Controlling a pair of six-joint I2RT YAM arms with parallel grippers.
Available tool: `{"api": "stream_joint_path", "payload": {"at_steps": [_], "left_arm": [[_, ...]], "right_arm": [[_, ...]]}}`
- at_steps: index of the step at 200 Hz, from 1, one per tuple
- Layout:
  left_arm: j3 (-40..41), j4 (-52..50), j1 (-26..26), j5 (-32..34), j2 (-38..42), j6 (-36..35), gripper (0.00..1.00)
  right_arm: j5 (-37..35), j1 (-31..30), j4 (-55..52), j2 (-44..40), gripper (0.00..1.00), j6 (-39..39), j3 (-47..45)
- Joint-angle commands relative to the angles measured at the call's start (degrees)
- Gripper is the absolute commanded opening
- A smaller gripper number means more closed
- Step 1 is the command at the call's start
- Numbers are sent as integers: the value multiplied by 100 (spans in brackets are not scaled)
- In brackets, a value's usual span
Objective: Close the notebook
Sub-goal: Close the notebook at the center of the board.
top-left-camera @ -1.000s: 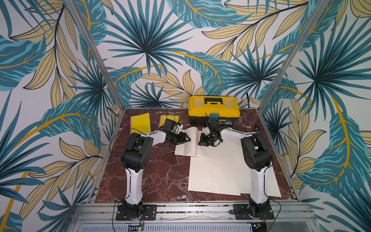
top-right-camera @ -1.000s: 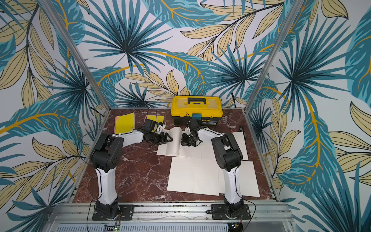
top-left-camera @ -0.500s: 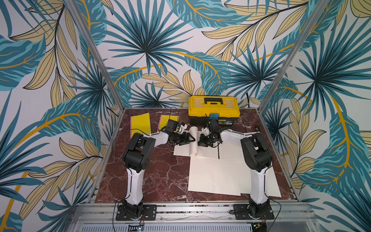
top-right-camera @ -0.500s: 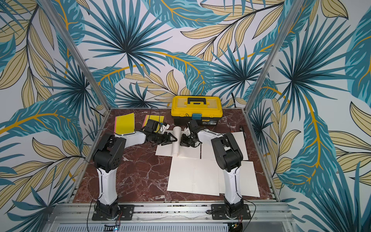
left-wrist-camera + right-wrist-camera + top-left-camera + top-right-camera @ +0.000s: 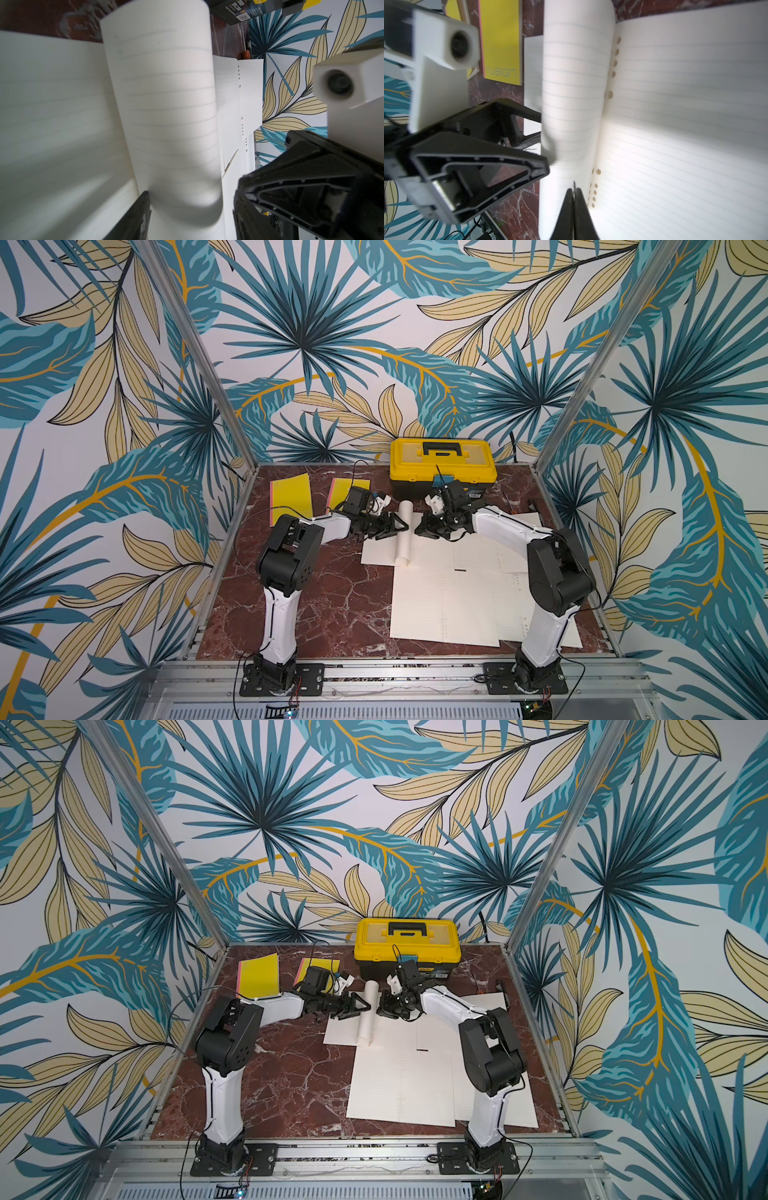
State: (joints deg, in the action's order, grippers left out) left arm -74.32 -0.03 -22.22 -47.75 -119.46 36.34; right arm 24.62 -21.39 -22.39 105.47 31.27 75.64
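The notebook (image 5: 432, 558) lies open at the back middle of the table, its lined pages showing in both top views. Its left leaf (image 5: 404, 531) (image 5: 368, 1011) stands upright and curls over near the spine. My left gripper (image 5: 395, 526) (image 5: 360, 1007) is open and low, with its fingers against the leaf's left face. In the left wrist view the leaf (image 5: 166, 104) bulges between those fingers, where the left gripper (image 5: 192, 199) stays open. My right gripper (image 5: 419, 529) (image 5: 574, 190) is shut, its tips raised well above the page beside the curled leaf.
A yellow toolbox (image 5: 442, 464) stands just behind both grippers. Two yellow pads (image 5: 291, 497) (image 5: 347, 489) lie at the back left. Loose lined sheets (image 5: 444, 605) cover the table from the notebook to the front right, beside the right arm's base.
The notebook's left leaf has risen from a low curl to upright. My left gripper has moved right with it, closing the gap to the right gripper, which has risen.
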Motion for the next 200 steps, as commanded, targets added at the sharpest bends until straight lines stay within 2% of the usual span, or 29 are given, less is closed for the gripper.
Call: {"api": "stream_joint_path", "payload": {"at_steps": [1, 31, 146, 200], "left_arm": [[-187, 207, -63, -148, -106, 55, 64], [-220, 215, -72, -159, -99, 71, 65], [-487, 124, -228, -236, -123, 91, 65], [-928, -129, -550, -169, -309, 77, 65]], "right_arm": [[-315, 102, -406, -179, 7, -74, -171], [-629, 252, -743, -15, 7, -250, -187], [-951, 398, -415, 612, 5, -284, -657], [-968, 536, -239, 226, 4, -140, -1020]]}}
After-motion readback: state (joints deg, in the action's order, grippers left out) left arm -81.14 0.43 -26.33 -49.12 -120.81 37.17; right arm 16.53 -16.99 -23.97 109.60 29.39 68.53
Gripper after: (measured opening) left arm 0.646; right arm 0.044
